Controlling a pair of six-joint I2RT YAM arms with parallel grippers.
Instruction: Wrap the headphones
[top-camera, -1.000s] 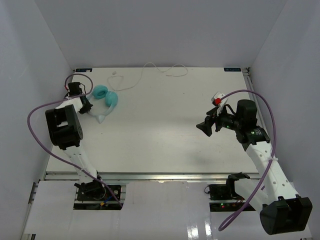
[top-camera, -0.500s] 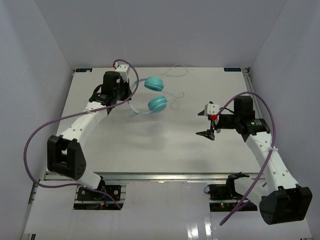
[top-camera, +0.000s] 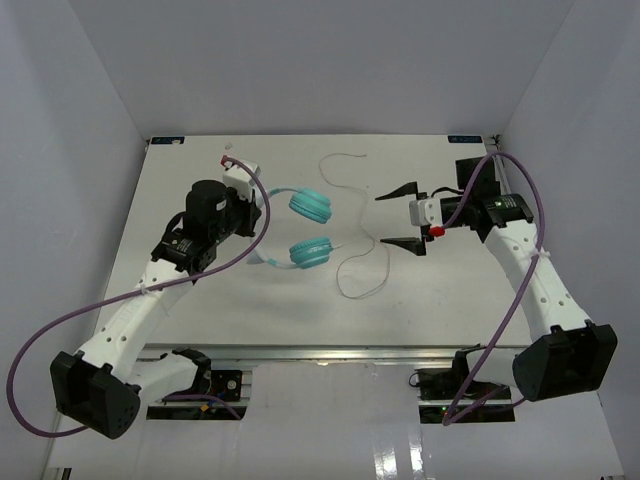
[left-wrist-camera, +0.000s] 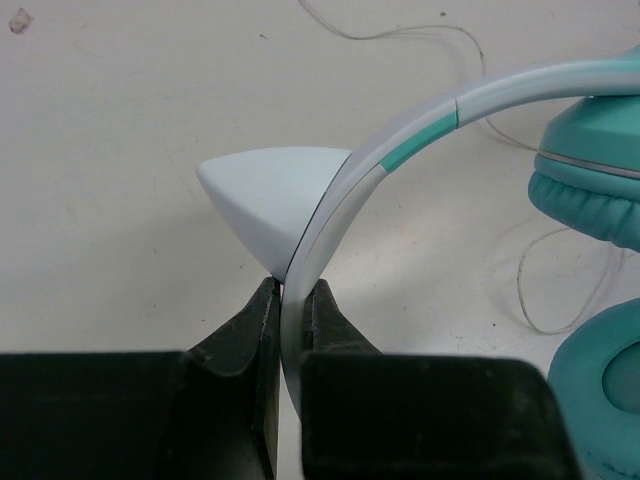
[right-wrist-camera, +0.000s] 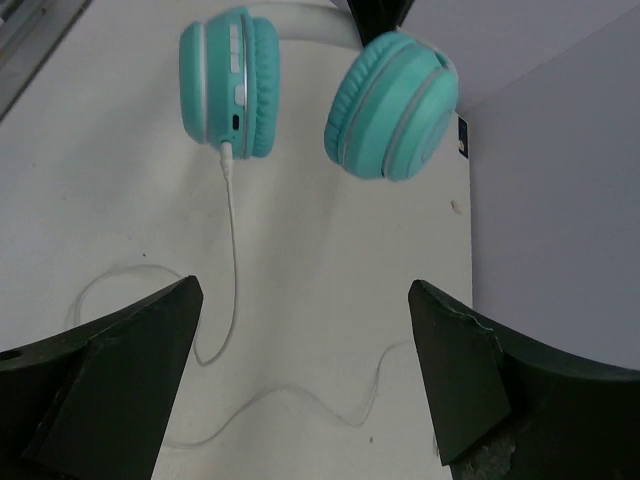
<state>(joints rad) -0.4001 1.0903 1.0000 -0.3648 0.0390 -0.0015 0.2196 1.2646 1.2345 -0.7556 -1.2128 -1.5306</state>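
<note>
our left gripper (left-wrist-camera: 290, 292) tight on the headphones' (top-camera: 310, 205) headband (left-wrist-camera: 420, 125), our right gripper (top-camera: 381, 219) wide open near the loose cord (right-wrist-camera: 232, 250)

The headphones (top-camera: 311, 251) are held above the table (top-camera: 250, 310), headband (left-wrist-camera: 420, 125) toward the left edge between the left gripper's (left-wrist-camera: 292, 288) jaws. Both ear cups (right-wrist-camera: 392, 105) point toward the right edge, one behind the other. The cord (right-wrist-camera: 231, 230) lies on the table between them and the right gripper (top-camera: 381, 219).
</note>
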